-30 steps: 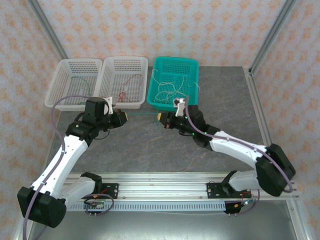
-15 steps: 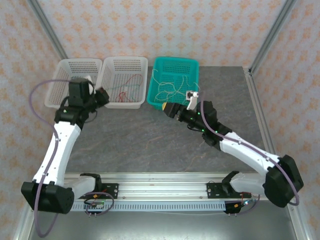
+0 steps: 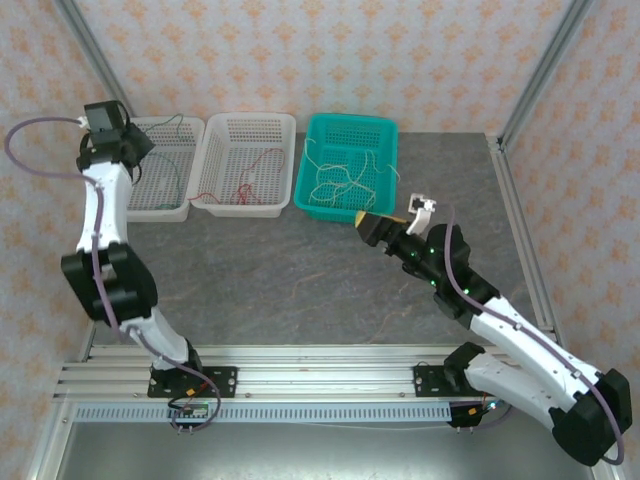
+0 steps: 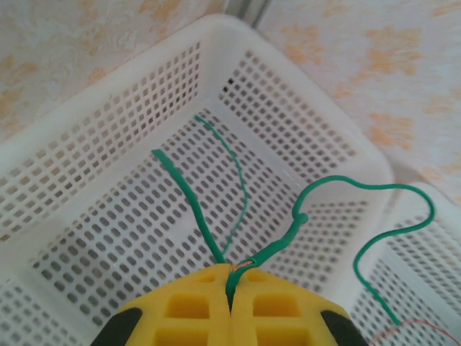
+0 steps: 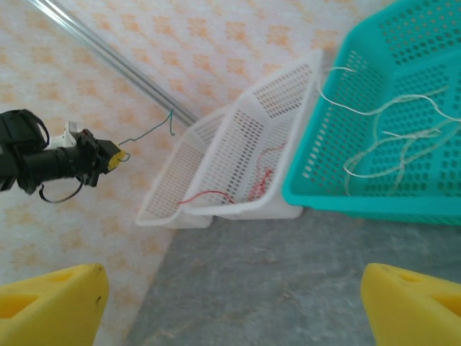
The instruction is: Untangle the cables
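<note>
My left gripper (image 4: 232,280) is shut on a green cable (image 4: 338,184), held high above the left white basket (image 4: 108,122). The cable's loose ends dangle over that basket. From above, the left gripper (image 3: 138,142) is at the far left with the green cable (image 3: 172,160) trailing down into the left white basket (image 3: 165,213). Red cables (image 3: 250,180) lie in the middle white basket (image 3: 245,212). Cream-white cables (image 3: 340,180) lie in the teal basket (image 3: 350,122). My right gripper (image 3: 378,224) is open and holds nothing, just in front of the teal basket.
The right wrist view shows the grey tabletop (image 5: 288,274) between its open yellow fingers (image 5: 50,303), with the three baskets beyond. Patterned walls and metal frame posts (image 3: 95,65) enclose the table on the left, back and right.
The left arm swung up and left from the table's middle to above the left basket, carrying the green cable. The right gripper drew back to the right, away from the cable.
</note>
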Available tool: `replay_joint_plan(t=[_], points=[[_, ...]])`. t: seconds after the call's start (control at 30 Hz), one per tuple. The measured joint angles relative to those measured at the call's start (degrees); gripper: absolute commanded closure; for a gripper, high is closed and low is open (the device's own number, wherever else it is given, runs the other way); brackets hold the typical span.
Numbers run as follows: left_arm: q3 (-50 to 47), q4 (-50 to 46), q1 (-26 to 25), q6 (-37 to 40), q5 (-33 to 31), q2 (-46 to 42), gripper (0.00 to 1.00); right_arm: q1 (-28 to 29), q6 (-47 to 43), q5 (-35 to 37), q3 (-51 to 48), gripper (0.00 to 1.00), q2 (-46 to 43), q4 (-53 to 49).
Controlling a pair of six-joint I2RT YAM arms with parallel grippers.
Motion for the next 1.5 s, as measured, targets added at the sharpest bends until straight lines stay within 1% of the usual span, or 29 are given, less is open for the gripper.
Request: replay_joint_plan(t=[0.07,0.1,0.13,0.17,0.2,0.27,0.33,0.43,0.47,0.53,0.57,0.6,0.63,0.67,0.73,0.8,0.9,1.0,1.03,1.13,1.2,1.33,1.4,1.5], points=[[1.3,-0.6,0.4,0.2,0.2,3.2,0.6,-0.2,-0.3,0.5,0.0,0.09,-0.4,-1.2],[1.2,-1.2,0.5,0.2,0.3,4.0,0.48,-0.4,-0.4,0.8,0.1,0.09,-0.5,-2.2],[1.1,-1.9,0.6,0.2,0.5,4.3,0.39,-0.5,-0.6,1.0,0.3,0.09,-0.6,-3.0],[0.6,-2.1,0.6,0.1,1.0,4.3,0.32,-0.7,-0.8,1.4,0.4,0.09,-0.5,-3.8],[0.0,-1.9,0.6,-0.3,1.8,3.7,0.3,-0.8,-1.0,1.7,0.5,0.09,-0.5,-4.5],[-3.1,-0.9,0.6,-1.2,3.4,0.8,0.29,-1.2,-1.3,2.4,0.5,0.09,-0.5,-5.3],[-8.5,0.6,0.2,-2.7,4.8,-4.6,0.28,-2.0,-1.5,3.5,0.7,0.09,-0.1,-6.3],[-19.8,5.3,-1.8,-5.7,6.3,-16.5,0.27,-3.7,-1.6,6.9,2.0,0.09,1.3,-8.3],[-24.5,7.6,-3.7,-6.8,6.2,-21.7,0.27,-4.5,-1.6,8.5,2.4,0.1,1.7,-9.0],[-31.5,10.3,-9.3,-7.4,5.3,-30.5,0.26,-6.5,-1.5,11.4,2.7,0.1,2.3,-9.9],[-34.4,11.3,-13.4,-7.5,4.5,-34.6,0.25,-7.8,-1.5,12.9,2.7,0.1,2.6,-10.4],[-37.1,12.6,-18.3,-7.3,3.2,-38.5,0.2,-8.9,-1.7,14.3,2.8,0.1,2.9,-10.9],[-39.0,13.6,-22.0,-6.9,2.4,-41.2,0.19,-9.9,-2.0,15.7,2.9,0.1,3.4,-11.5],[-41.8,14.8,-26.9,-6.3,0.6,-44.7,0.18,-11.0,-2.7,17.2,3.3,0.09,4.0,-12.3],[-47.2,16.5,-34.1,-5.0,-3.3,-50.6,0.14,-12.9,-4.5,20.2,4.4,0.09,5.7,-13.4],[-52.8,17.1,-39.7,-3.4,-8.2,-55.8,0.11,-15.0,-6.7,23.5,5.8,0.09,8.4,-13.6],[-59.6,17.4,-44.7,-0.5,-15.7,-60.2,0.06,-17.6,-10.9,29.5,6.3,0.06,12.5,-12.6],[-64.6,17.5,-47.0,2.8,-21.9,-60.8,0.02,-20.3,-16.0,35.5,5.1,0.01,17.4,-8.5],[-66.2,17.8,-47.4,3.8,-23.8,-60.8,0.01,-21.0,-18.2,37.1,3.9,0.01,18.6,-6.0],[-72.3,20.4,-47.8,6.3,-29.6,-62.2,0.0,-23.1,-24.9,39.1,-2.7,0.01,23.4,5.8],[-76.3,22.8,-47.8,8.2,-33.6,-64.0,0.0,-24.9,-28.0,38.8,-6.0,0.01,29.5,12.0],[-80.7,28.5,-47.8,12.7,-39.5,-64.8,0.02,-27.9,-30.5,36.7,-6.7,0.01,38.3,19.2],[-82.4,31.9,-47.3,15.6,-40.6,-64.3,0.01,-29.0,-31.2,34.2,-7.2,0.01,39.9,23.9],[-85.1,37.6,-44.8,18.9,-40.0,-63.6,0.01,-30.5,-31.7,30.3,-11.6,0.01,40.9,35.6]])
